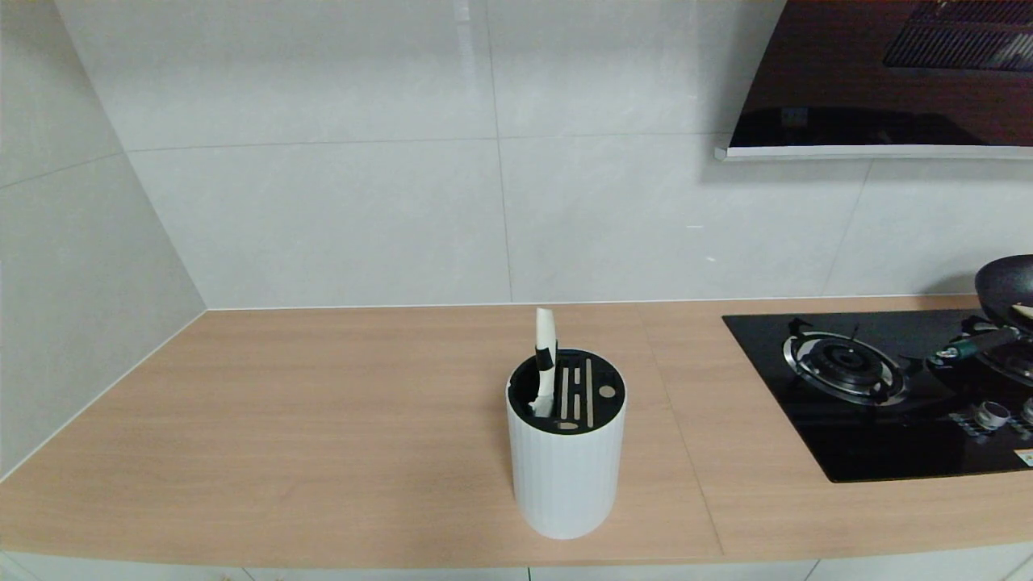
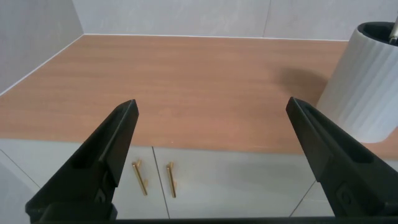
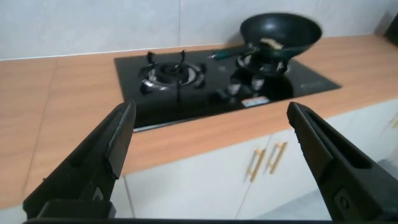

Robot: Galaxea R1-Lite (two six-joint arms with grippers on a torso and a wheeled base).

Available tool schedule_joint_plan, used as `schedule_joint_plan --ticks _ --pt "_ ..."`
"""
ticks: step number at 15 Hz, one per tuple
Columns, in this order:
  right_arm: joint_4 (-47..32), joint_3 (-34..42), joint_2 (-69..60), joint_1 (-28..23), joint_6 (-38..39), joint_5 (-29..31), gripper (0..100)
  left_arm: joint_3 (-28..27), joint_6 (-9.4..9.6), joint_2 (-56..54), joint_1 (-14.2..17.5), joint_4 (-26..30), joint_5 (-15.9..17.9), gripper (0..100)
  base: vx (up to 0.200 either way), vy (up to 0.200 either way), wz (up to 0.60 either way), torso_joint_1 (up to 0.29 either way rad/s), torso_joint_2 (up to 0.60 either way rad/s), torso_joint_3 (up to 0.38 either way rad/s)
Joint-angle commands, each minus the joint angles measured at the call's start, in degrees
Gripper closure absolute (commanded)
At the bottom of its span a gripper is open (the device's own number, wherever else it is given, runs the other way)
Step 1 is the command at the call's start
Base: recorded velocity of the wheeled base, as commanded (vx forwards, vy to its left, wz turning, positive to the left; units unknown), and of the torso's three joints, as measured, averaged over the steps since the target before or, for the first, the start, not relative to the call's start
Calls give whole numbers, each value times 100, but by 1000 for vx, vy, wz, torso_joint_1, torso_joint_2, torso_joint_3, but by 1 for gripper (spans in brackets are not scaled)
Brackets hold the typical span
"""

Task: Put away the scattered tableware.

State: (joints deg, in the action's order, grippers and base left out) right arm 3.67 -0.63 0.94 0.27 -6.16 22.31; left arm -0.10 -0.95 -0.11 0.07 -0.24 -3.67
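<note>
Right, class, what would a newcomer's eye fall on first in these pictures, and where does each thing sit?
First, the white ribbed cylindrical holder with a black slotted top, near the front edge of the light wooden countertop, with a white utensil with a black band standing in it. Next, the black glass gas hob at the right, with a dark wok on its right-hand burner.

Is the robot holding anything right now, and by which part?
Nothing is held: the left gripper and right gripper are both open and empty. The white-handled utensil stands in the white ribbed holder.
</note>
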Motion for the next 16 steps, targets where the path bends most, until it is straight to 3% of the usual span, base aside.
schedule_joint_plan --ticks 1,2,3,7,16 --pt "11 63 -85 -27 -8 -394 0 1 -2 11 1 -2 -2 0 0 0 0 0 0 0" --pt "11 63 -85 -18 -17 -658 0 1 -2 11 1 -2 -2 0 0 0 0 0 0 0" --pt "11 63 -76 -27 -17 -1387 0 1 -2 11 1 -2 -2 0 0 0 0 0 0 0" --pt "-253 63 -85 -18 589 -2029 0 1 -2 11 1 -2 -2 0 0 0 0 0 0 0" --pt "-367 63 -85 -27 624 -2108 0 1 -2 11 1 -2 -2 0 0 0 0 0 0 0"
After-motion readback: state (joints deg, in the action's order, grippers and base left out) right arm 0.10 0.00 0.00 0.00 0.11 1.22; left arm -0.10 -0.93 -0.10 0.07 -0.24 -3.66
